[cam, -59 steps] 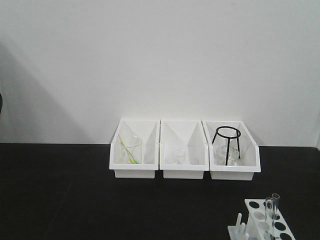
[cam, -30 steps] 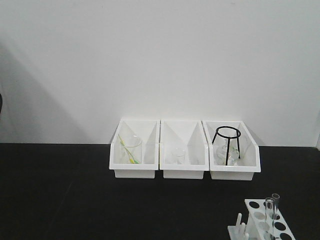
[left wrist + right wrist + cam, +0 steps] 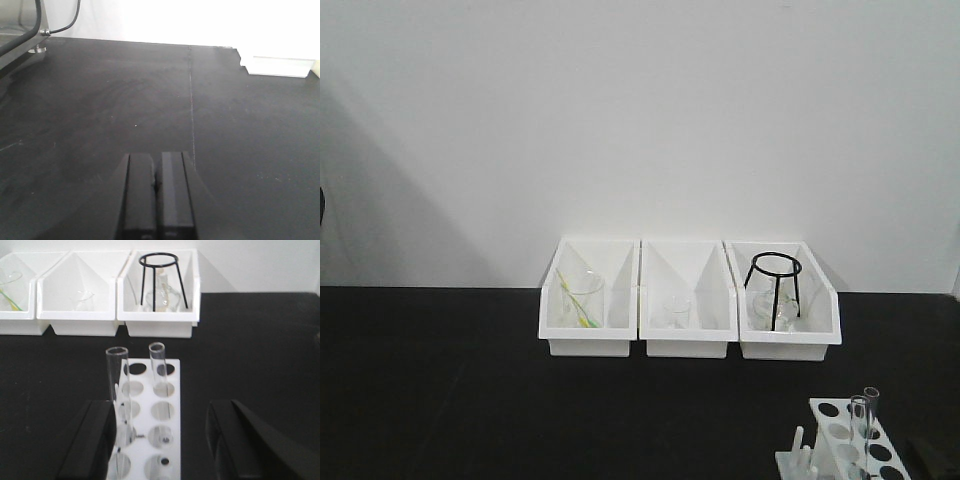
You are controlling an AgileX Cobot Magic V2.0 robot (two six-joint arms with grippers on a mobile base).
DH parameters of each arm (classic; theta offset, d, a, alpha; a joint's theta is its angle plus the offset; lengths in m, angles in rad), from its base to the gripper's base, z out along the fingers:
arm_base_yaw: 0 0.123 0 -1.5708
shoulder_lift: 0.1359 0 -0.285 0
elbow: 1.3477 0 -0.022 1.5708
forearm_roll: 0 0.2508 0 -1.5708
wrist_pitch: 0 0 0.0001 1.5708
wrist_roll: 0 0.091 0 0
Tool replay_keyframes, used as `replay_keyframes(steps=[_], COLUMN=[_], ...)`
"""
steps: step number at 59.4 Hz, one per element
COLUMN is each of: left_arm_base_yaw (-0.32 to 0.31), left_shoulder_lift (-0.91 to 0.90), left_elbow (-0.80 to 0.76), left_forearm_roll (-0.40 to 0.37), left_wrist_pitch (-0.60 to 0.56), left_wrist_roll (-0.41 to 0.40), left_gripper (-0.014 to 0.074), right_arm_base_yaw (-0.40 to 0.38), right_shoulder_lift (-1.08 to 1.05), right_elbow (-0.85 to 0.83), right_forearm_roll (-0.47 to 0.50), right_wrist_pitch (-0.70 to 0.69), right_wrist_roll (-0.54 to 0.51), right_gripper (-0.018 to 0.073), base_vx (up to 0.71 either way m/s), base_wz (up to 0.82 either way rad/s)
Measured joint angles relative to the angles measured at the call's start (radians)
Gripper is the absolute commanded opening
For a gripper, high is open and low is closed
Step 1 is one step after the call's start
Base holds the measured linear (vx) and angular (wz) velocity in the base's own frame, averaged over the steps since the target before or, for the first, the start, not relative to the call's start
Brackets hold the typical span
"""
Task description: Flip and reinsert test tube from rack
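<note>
On the worktop (image 3: 470, 400), front right, a nearer tube (image 3: 117, 385) and a farther tube (image 3: 158, 365) stood upright in the rack (image 3: 146, 412), rims up, axes vertical. The right pincer (image 3: 160, 440) gaped wide astride the rack. Three bins (image 3: 80, 326) stood behind, one holding a tripod (image 3: 159, 280). Only the left wrist view showed the left pincer (image 3: 157, 192), shut and empty.

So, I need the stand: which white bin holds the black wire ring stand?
The rightmost white open-front plastic bin; the black wire ring stand stands inside it, while the left bin and middle bin have none.
</note>
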Motion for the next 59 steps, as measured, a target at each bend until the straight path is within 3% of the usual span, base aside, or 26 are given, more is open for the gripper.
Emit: replay_keyframes(steps=[23,40,59], left_arm_base_yaw=[0.000,0.000,0.000], left_shoulder_lift=[0.000,0.000,0.000], left_elbow=[0.000,0.000,0.000], left_forearm_roll=[0.000,0.000,0.000], left_wrist_pitch=[0.000,0.000,0.000], left_wrist_roll=[0.000,0.000,0.000], left_gripper=[-0.0006,-0.0006,-0.0006], right_arm_base_yaw=[0.000,0.000,0.000], right_shoulder_lift=[0.302,0.473,0.599], right_elbow=[-0.004,-0.007,-0.104], right_forearm_roll=[-0.211,-0.130,-0.124], right_wrist_pitch=[-0.326,-0.486,-0.526], right_wrist_roll=[0.028,0.028,0.027], right_gripper=[0.0477,0.0477,0.0477], base_vx=[0.00,0.00,0.00], base_wz=[0.00,0.00,0.00])
